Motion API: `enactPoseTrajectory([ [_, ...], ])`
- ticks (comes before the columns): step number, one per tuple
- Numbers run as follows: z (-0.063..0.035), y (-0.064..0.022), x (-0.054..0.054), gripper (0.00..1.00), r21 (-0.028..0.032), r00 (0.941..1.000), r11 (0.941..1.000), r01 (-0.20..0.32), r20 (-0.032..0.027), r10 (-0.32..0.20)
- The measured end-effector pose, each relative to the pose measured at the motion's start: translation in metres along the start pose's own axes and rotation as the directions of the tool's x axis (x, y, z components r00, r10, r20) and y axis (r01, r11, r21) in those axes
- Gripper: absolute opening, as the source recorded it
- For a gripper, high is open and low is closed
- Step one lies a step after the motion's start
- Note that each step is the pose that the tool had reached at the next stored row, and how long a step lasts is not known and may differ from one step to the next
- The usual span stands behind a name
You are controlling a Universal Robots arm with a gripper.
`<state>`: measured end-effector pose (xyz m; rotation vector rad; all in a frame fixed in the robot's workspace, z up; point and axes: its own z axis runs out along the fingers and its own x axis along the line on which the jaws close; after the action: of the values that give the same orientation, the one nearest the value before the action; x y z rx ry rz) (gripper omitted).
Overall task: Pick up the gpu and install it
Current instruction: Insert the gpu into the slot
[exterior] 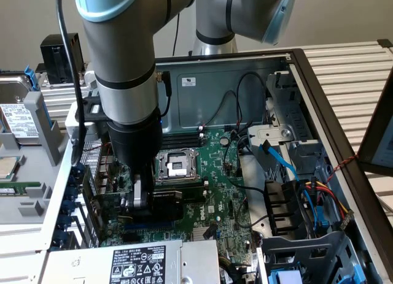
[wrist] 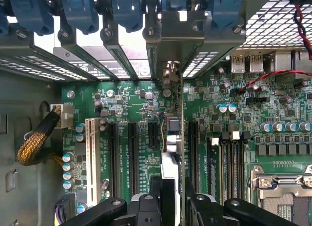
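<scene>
Bare slots (wrist: pixel 131 153) flank gpu (exterior: pixel 167 202), blue clips (wrist: pixel 78 11) crowding edge; cables (exterior: pixel 279 161) apparently apart

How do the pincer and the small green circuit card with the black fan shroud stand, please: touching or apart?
Touching. The wrist view shows the pincer shut on both faces of the edge-on circuit card.

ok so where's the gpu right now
The gpu is clamped edge-on in the gripper over the expansion slots; in the exterior view it is toward the exterior view's left, beside the CPU socket.
</scene>
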<state>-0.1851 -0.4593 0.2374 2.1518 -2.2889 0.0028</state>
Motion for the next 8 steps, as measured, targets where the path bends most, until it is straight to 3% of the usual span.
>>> enactPoseTrajectory([
  [8, -0.0001, 0.0, 0.0, 0.28, 0.002, 1.0, 1.0, 0.001, 0.0001, -0.001],
])
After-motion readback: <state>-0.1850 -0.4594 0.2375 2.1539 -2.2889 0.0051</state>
